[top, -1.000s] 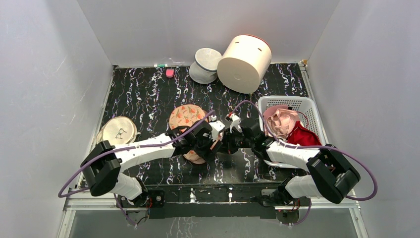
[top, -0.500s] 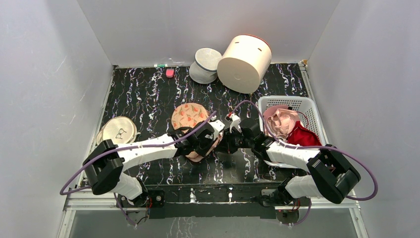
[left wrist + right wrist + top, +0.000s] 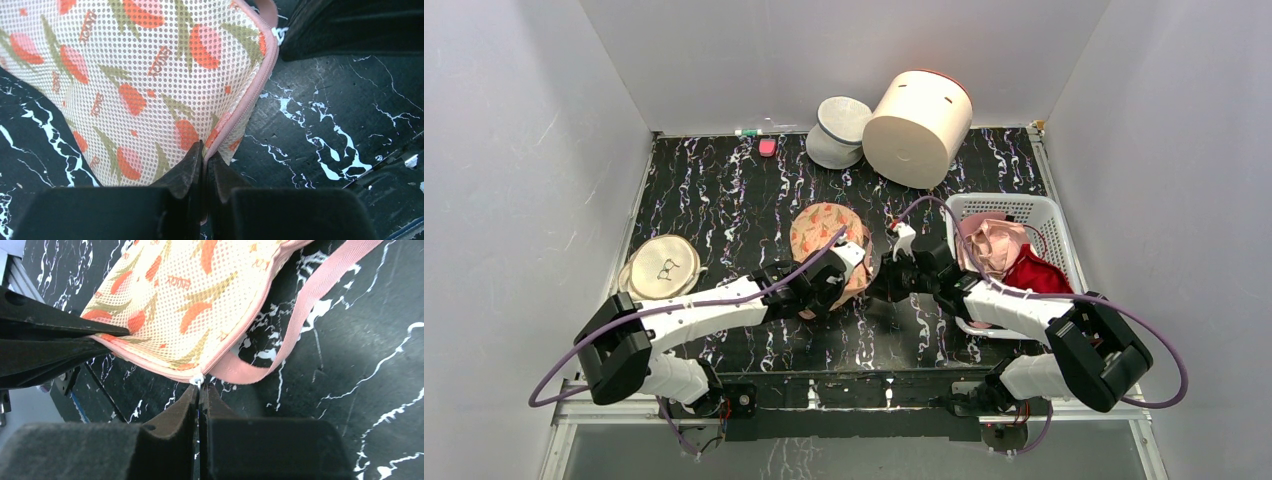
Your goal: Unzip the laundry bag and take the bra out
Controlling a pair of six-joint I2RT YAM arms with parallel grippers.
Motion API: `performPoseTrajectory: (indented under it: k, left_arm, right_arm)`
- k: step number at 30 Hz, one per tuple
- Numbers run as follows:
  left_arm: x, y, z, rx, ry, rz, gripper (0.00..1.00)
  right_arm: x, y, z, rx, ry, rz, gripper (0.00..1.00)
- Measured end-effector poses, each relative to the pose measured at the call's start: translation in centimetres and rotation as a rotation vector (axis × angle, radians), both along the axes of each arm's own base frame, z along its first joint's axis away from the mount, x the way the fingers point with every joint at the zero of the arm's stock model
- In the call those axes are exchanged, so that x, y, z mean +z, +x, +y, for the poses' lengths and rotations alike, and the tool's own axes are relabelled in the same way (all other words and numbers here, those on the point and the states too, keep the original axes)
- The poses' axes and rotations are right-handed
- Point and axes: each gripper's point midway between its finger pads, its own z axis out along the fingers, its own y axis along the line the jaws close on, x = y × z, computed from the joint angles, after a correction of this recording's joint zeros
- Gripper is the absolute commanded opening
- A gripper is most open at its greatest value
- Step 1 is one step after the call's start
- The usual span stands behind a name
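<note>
The laundry bag [image 3: 824, 228], peach mesh with an orange-and-green print and pink zip edging, is held up off the black marbled table between both arms. My left gripper [image 3: 848, 281] is shut on the bag's pink zip edge [image 3: 235, 120] at its lower corner. My right gripper [image 3: 880, 284] is shut on the small white zip pull [image 3: 199, 381] at the bag's [image 3: 200, 285] edge, beside a pink strap loop [image 3: 300, 310]. The bra is hidden; the bag's inside does not show.
A white slotted basket [image 3: 1046, 212] on the right holds a pink satin garment [image 3: 989, 246] and a dark red one [image 3: 1036, 276]. A big cream cylinder [image 3: 917, 113] and a white round pouch [image 3: 839, 130] stand at the back. A round flat pouch [image 3: 662, 265] lies left.
My left gripper's jaws have closed onto the bag's zip edge. The bag has shifted right and away from the near edge. The right gripper stayed shut on the zip pull.
</note>
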Motion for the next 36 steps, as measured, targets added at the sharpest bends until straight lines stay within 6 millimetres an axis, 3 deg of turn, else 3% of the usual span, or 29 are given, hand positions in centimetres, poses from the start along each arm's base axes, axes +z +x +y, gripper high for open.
performPoseTrajectory:
  k: [7,15,23,27,36]
  left_arm:
    - [0.6,0.4,0.4,0.037,-0.010,-0.027,0.00]
    - [0.4,-0.1,0.4,0.009,-0.006,-0.005,0.38]
    - [0.5,-1.2,-1.0,-0.063,-0.057,0.042,0.55]
    - [1.0,-1.2,-1.9,-0.087,-0.086,0.049,0.54]
    - [0.4,-0.3,-2.1,-0.066,-0.050,0.035,0.37]
  right_arm:
    - [0.8,1.3,-0.5,-0.007,-0.016,-0.025,0.00]
    - [1.2,0.5,0.0,0.045,0.021,-0.003,0.00]
    - [1.5,-0.9,1.9,0.094,0.064,0.017,0.00]
    - [1.6,-1.5,2.6,0.115,0.076,0.022,0.00]
    - [1.6,-2.0,2.9,0.128,0.083,0.033,0.00]
